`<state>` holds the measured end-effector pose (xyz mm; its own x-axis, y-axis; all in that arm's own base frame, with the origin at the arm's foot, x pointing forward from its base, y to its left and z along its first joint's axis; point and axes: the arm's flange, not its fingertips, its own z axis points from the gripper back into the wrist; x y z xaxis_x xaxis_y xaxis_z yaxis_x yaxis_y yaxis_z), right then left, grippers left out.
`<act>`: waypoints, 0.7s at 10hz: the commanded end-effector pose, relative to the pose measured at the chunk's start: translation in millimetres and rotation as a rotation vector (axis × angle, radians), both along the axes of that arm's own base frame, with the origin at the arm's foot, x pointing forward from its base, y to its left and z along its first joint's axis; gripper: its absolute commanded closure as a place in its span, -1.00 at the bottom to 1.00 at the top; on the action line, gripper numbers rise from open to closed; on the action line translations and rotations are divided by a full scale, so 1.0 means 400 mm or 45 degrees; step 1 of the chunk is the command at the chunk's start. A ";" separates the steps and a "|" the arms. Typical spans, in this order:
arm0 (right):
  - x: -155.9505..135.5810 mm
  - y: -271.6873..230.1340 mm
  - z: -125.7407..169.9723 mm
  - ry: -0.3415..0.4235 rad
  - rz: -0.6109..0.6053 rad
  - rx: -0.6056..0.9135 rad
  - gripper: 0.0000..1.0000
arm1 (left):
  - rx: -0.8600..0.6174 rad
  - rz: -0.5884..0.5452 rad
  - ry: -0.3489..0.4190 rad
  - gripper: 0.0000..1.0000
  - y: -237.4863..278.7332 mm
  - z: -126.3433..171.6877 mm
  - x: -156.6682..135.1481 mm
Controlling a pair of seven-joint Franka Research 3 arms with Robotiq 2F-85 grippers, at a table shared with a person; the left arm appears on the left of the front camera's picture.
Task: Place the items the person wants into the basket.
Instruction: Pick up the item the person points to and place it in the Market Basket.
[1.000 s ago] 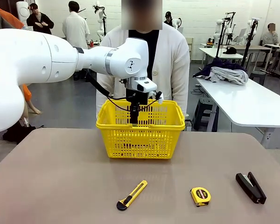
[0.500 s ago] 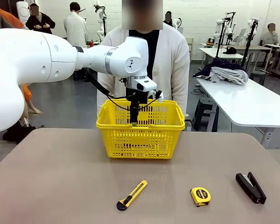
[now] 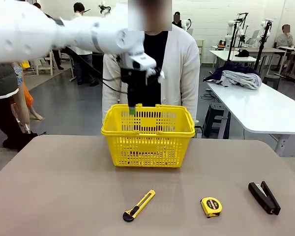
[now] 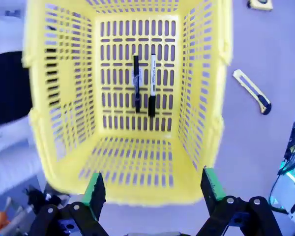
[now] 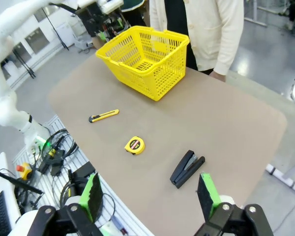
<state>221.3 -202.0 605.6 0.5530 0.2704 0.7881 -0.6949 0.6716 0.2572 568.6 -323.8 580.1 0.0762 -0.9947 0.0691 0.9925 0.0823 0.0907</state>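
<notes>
Left gripper (image 3: 132,110) hangs above the basket's (image 3: 147,142) near-left rim, upper centre of the front view, pointing down. In the left wrist view its fingers stand wide apart with nothing between them. Judgement: it is empty and clear of the rim, free to go for the next item.

Basket sits mid-frame at the far edge of the bench (image 3: 59,187), directly in front of the person (image 3: 179,64), probably so both sides can reach it. On its floor, centre of the left wrist view, the pen (image 4: 136,83) and marker (image 4: 151,84) lie side by side, parallel, just apart. Two of three items look done.

Lower centre of the front view: knife (image 3: 138,205) lying on a slant, then tape measure (image 3: 211,206) to its right. Neither is wanted; both lie well apart from everything else.

Lower right: stapler (image 3: 264,197), flat on the bench, closed, near the right edge. It is the item left to move. Open bench lies around it; the tape measure is the nearest thing and does not crowd it.

Right gripper (image 5: 150,192) is high over the bench, fingers apart, empty, with the stapler just above it in the right wrist view. Judgement: this arm is better placed for the pick. The high basket wall must be cleared at the drop.
</notes>
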 end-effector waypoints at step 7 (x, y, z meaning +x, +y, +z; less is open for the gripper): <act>0.005 -0.001 0.004 -0.025 0.019 0.024 -1.00 | -0.266 0.366 -0.198 -1.00 0.490 -0.015 -0.503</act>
<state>221.2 -202.2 605.7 0.5540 0.2701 0.7875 -0.6943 0.6719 0.2580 376.9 -128.0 580.4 0.3369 -0.9017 0.2710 0.9047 0.3897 0.1719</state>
